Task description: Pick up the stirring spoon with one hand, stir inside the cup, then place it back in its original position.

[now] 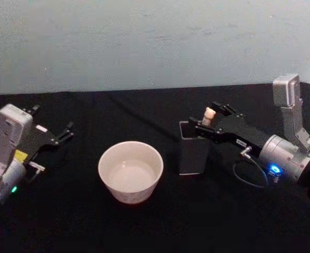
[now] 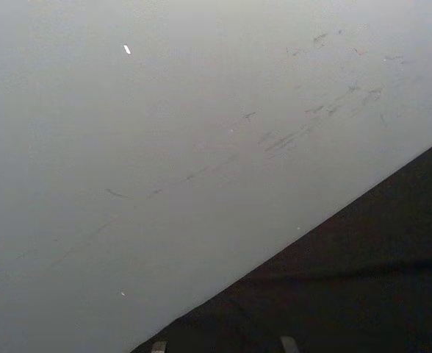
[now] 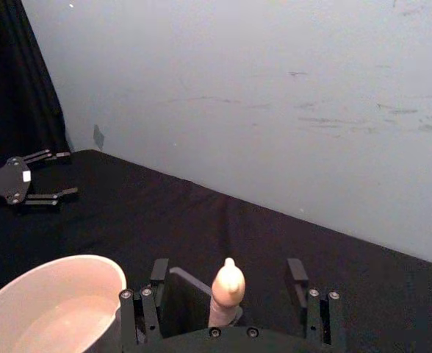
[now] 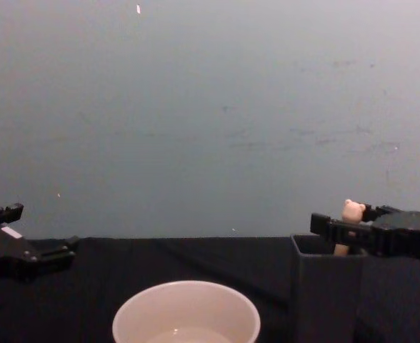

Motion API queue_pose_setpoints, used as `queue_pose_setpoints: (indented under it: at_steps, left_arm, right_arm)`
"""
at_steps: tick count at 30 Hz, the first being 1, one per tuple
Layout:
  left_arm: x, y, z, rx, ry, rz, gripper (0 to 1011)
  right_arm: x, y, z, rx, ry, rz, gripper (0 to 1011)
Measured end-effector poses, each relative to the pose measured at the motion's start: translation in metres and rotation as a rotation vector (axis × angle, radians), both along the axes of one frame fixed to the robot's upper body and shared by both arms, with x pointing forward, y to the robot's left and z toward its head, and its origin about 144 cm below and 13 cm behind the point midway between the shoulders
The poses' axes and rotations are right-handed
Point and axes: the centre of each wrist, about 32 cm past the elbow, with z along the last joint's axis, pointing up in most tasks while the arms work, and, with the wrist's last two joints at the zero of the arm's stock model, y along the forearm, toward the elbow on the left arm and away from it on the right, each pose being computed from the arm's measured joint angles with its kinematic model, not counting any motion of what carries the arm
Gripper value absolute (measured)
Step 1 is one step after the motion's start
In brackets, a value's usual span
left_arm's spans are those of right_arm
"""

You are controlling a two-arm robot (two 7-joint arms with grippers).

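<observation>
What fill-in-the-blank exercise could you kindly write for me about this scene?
1. The stirring spoon stands upright inside the dark grey holder, to the ____ of the cup.
2. The right pincer straddles the spoon's handle with its fingers ____.
3. The left pincer is parked, open, on the cup's ____ side.

Missing words: right; open; left

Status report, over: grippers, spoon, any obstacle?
Right gripper open, straddling stirring spoon handle in dark holder. Left gripper open, parked left. Nothing blocks the cup.
</observation>
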Motion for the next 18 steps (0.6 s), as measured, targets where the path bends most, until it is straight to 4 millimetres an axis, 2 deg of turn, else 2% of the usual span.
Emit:
queue_pose_setpoints:
  at_steps: [12, 15, 18]
  left_arm:
    - [0.0000, 0.0000, 0.0000, 0.000, 0.000, 0.000, 1001]
    - [0.0000, 0.0000, 0.0000, 0.000, 0.000, 0.000, 1001]
    - [0.0000, 0.0000, 0.0000, 0.000, 0.000, 0.000, 1001]
  right_arm:
    - [-0.0003, -0.0008, 0.0003, -0.001, -0.001, 0.000, 1000]
    - [-0.0004, -0.0009, 0.0004, -0.001, -0.001, 0.000, 976]
    - [-0.0005, -0.0010, 0.0004, -0.001, -0.001, 0.000, 908]
